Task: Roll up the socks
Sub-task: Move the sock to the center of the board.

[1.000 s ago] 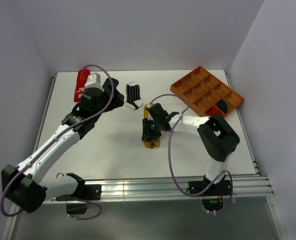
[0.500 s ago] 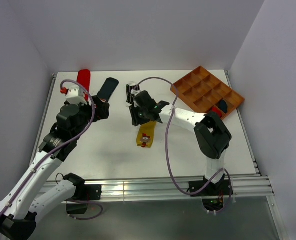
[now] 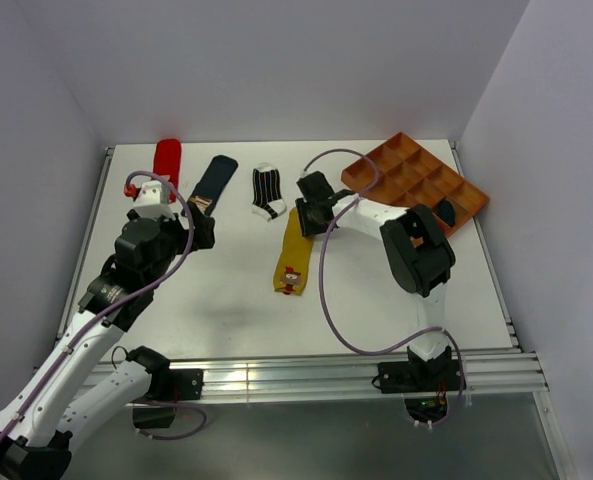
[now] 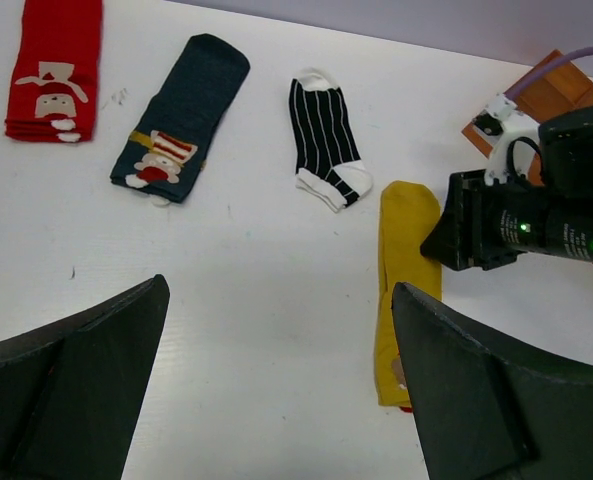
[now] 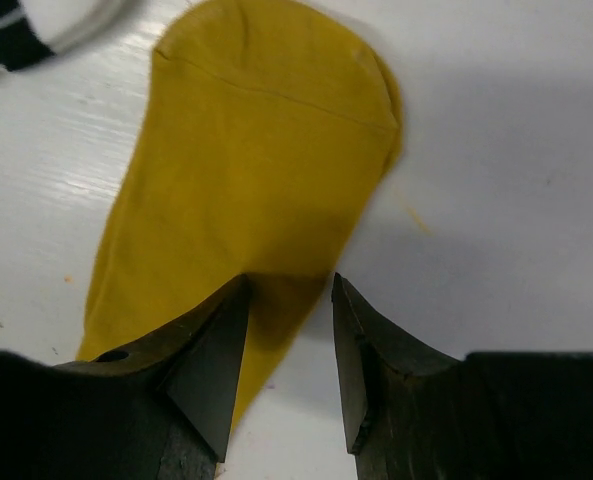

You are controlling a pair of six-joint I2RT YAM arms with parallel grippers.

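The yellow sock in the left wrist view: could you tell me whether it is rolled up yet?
No, the yellow sock lies flat at full length on the table.

A white table (image 3: 226, 290) stood enclosed by plain pale grey walls (image 3: 276, 70) at the back and on both sides. An orange tray (image 3: 413, 177), divided into small square compartments, lay skewed near the table's far right corner. A ribbed aluminium rail (image 3: 306, 375) ran along the near edge.

Lab bench (image 3: 226, 300), plain walls (image 3: 276, 60), aluminium rail (image 3: 306, 376)
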